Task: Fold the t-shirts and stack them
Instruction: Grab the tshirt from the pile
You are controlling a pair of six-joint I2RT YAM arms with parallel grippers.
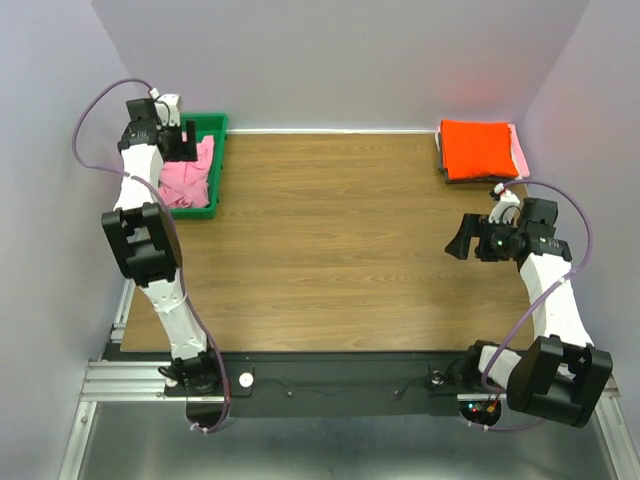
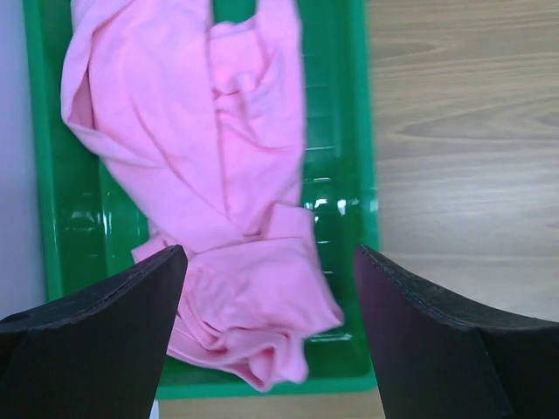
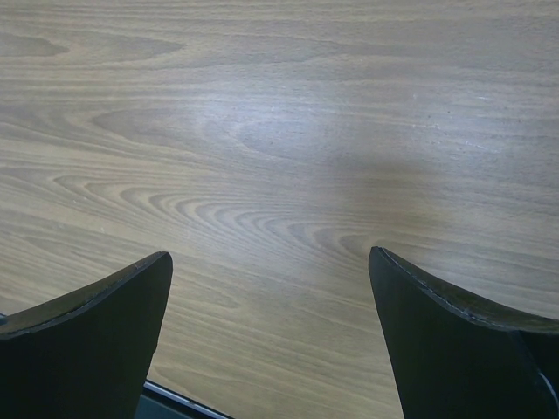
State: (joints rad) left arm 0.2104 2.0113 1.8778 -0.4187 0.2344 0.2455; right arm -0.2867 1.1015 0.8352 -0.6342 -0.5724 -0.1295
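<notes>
**A:** Closest from above is the left arm [image 1: 150, 245], reaching to eleven o'clock. Its left gripper [image 1: 186, 140] hangs over the green tray [image 1: 216, 128], where the pink shirt [image 1: 190, 178] lies crumpled. At one o'clock a folded orange shirt [image 1: 478, 148] tops a small stack. The right gripper [image 1: 462, 240] hovers at three o'clock above the table [image 1: 330, 250].

**B:** What might go wrong from here?

**A:** My guess is that a pinch on one bunched fold would lift the shirt twisted. Or a finger could catch the tray wall and drag the tray along.

**B:** And the left wrist view?

**A:** The fingers [image 2: 113, 323] stand spread wide, grasping nothing and touching nothing. The shirt's bunched end shows between them, with the rest trailing away toward twelve o'clock inside the tray.

**B:** Right wrist?

**A:** Those fingers are parted just as wide and empty too. Only the table's wood grain shows beneath them, with no shirt in that view.
</notes>
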